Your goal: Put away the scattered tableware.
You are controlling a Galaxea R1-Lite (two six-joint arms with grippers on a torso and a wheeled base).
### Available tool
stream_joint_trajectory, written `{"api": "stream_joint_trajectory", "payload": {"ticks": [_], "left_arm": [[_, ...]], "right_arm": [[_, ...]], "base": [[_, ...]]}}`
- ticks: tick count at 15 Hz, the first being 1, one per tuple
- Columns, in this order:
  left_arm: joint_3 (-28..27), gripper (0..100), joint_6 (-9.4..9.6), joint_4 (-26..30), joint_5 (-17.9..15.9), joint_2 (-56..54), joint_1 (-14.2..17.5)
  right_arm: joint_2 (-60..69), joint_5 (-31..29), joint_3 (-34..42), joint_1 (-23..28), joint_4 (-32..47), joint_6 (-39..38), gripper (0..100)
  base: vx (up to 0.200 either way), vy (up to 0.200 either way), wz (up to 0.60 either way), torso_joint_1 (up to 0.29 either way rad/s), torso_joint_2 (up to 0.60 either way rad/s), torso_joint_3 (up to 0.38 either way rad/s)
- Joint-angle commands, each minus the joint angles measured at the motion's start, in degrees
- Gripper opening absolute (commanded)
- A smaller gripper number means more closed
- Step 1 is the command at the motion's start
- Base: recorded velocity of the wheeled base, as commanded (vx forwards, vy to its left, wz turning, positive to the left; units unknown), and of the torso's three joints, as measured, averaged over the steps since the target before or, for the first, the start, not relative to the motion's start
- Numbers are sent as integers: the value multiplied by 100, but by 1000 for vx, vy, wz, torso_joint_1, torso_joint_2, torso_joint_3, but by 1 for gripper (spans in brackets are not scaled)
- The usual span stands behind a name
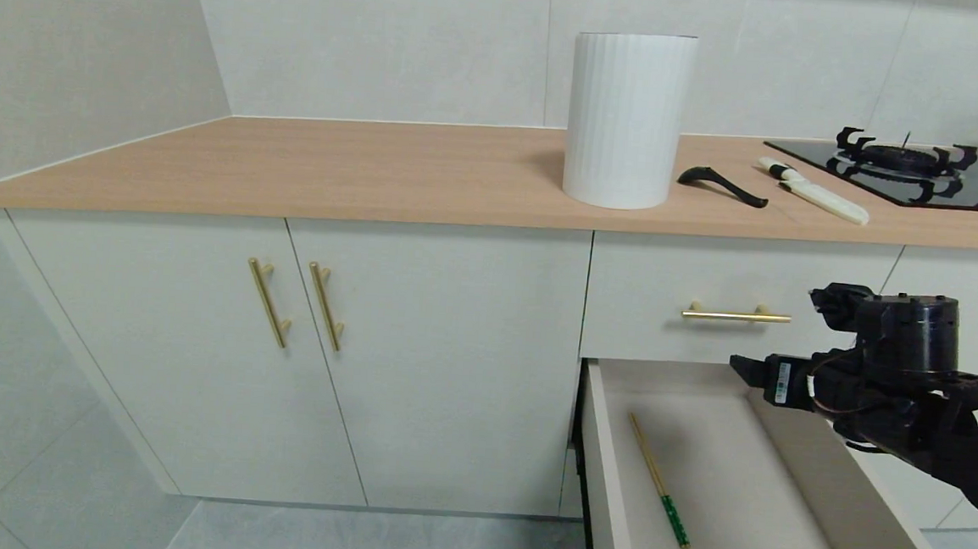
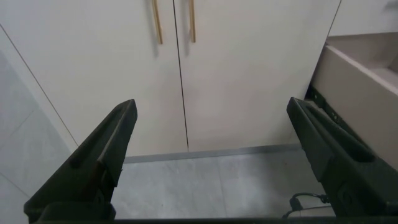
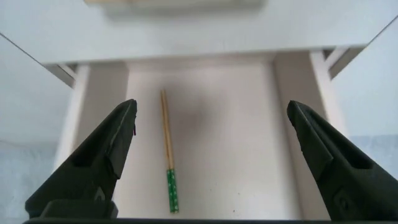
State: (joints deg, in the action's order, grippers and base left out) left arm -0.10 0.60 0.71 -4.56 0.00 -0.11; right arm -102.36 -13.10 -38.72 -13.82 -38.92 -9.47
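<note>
A pair of wooden chopsticks (image 1: 657, 480) with green ends lies in the pulled-out white drawer (image 1: 791, 471) under the counter, also chopsticks (image 3: 168, 158) from above. My right gripper (image 3: 211, 162) hangs open over the drawer with nothing between its fingers; its arm (image 1: 890, 380) is at the drawer's right side. On the wooden counter (image 1: 292, 169) lie a black scoop (image 1: 722, 184) and a white knife (image 1: 812, 191). My left gripper (image 2: 217, 162) is open, low in front of the cabinet doors (image 2: 180, 68).
A tall white ribbed container (image 1: 628, 117) stands on the counter left of the scoop. A black gas hob (image 1: 920, 169) is at the far right. Cabinet doors with gold handles (image 1: 292, 303) fill the left; a shut drawer's gold handle (image 1: 735, 315) sits above the open one.
</note>
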Motion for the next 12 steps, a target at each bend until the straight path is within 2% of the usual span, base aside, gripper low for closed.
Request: {"api": "stream_joint_trajectory", "payload": {"ticks": [1, 12], "left_arm": [[1, 100, 2, 0, -1, 0, 2], [1, 100, 2, 0, -1, 0, 2]], "right_arm": [[24, 1, 5, -6, 8, -2, 100], [50, 1, 5, 20, 8, 42, 100]], "base": [[0, 0, 0, 90, -178, -286], [0, 0, 0, 183, -489, -289]]}}
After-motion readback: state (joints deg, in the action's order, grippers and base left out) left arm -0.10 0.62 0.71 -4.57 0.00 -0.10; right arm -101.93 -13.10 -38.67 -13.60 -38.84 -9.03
